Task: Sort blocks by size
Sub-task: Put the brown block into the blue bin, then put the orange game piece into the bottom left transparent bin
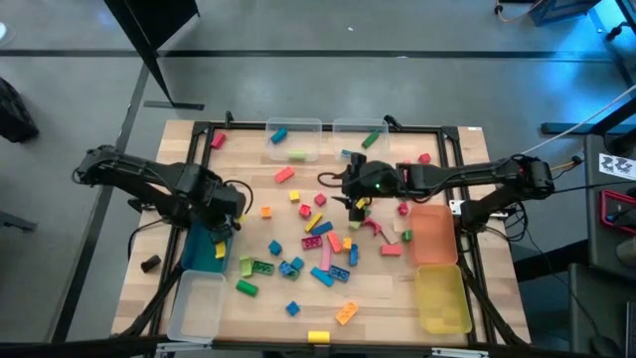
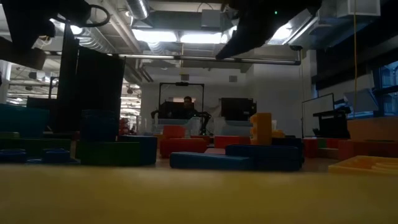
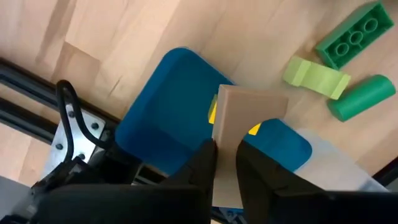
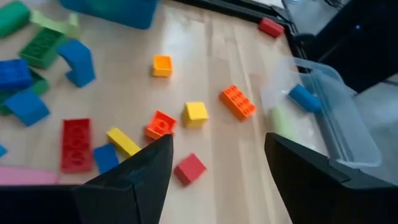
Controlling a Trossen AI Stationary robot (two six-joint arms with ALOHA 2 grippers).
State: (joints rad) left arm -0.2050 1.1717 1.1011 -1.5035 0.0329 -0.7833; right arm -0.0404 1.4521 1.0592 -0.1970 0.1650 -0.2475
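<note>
While the left arm bends in from the desk's left edge, its left claw [image 1: 221, 227] hangs over the blue plastic bin [image 1: 204, 249] at that side, fingers [image 3: 202, 163] drawn nearly together with a flat tan piece [image 3: 239, 127] standing between them; whether they pinch it firmly I cannot tell. A small yellow block [image 3: 212, 109] lies in the bin beneath, partly hidden by that piece.

Reaching in from the right, the right arm stretches almost straight across the pale wooden desk [image 1: 268, 308] toward its middle, and the right claw [image 1: 359, 206] points slantwise to the left over the scattered blocks [image 1: 318, 244] with its fingers [image 4: 134, 180] spread apart and nothing between them. Ahead of it lie a red cube [image 4: 189, 168], a yellow cube [image 4: 196, 112], an orange studded brick [image 4: 237, 101] and a red studded brick [image 4: 76, 144].

No writing can be read anywhere.

Most blocks are strewn over the desk's centre. Two clear plastic bins [image 1: 295, 139] stand along the far edge holding a few pieces, an orange bin [image 1: 433, 234] and a yellow bin [image 1: 442, 298] along the right edge, and another clear bin [image 1: 197, 306] nearest on the left. Beyond the desk, the low view shows a person [image 2: 188, 102] seated at monitors.
</note>
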